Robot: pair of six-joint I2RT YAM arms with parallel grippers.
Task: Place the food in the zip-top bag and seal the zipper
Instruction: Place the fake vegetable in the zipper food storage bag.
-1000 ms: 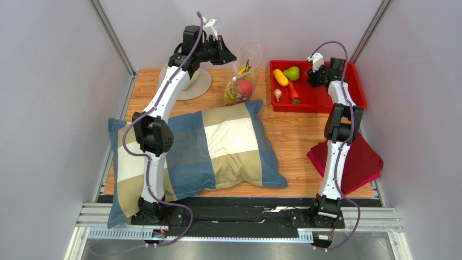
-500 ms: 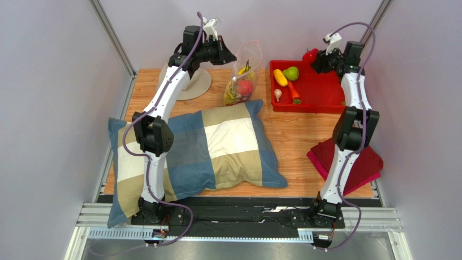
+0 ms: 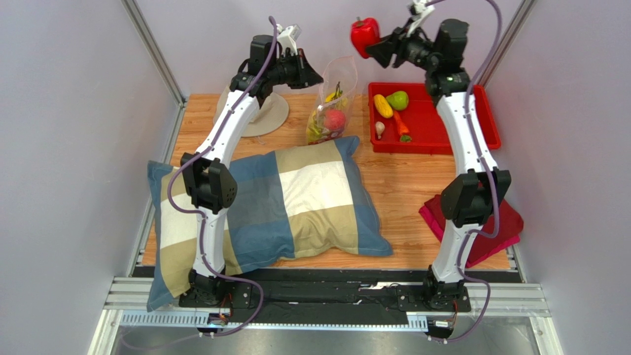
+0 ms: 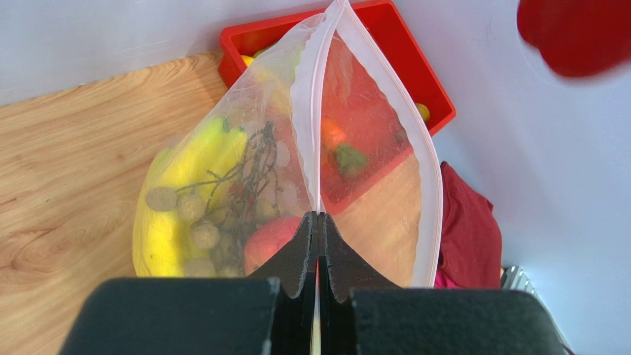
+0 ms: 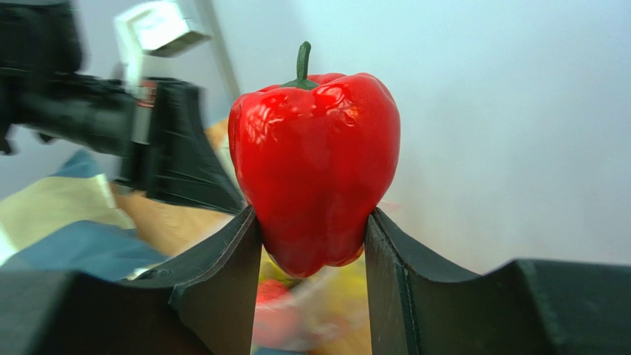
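Observation:
The clear zip-top bag (image 3: 337, 100) stands upright at the table's back, mouth open, holding yellow bananas (image 4: 174, 185), a tan bunch (image 4: 200, 214) and a red apple (image 4: 270, 240). My left gripper (image 3: 315, 77) is shut on the bag's pale zipper strip (image 4: 320, 111) and holds the mouth up. My right gripper (image 3: 375, 44) is shut on a red pepper (image 3: 364, 35), held high just right of the bag mouth; it fills the right wrist view (image 5: 315, 166). A corn cob (image 3: 383, 105), a green piece (image 3: 399, 99) and an orange carrot (image 3: 401, 124) lie in the red tray (image 3: 444, 137).
A checked pillow (image 3: 274, 207) covers the left and middle of the table. A beige bucket hat (image 3: 261, 112) lies at the back left under the left arm. A folded red cloth (image 3: 481, 222) lies at the right front.
My right gripper has risen from the red tray with the red pepper and swung left toward the bag's mouth. The left gripper and the bag have not moved.

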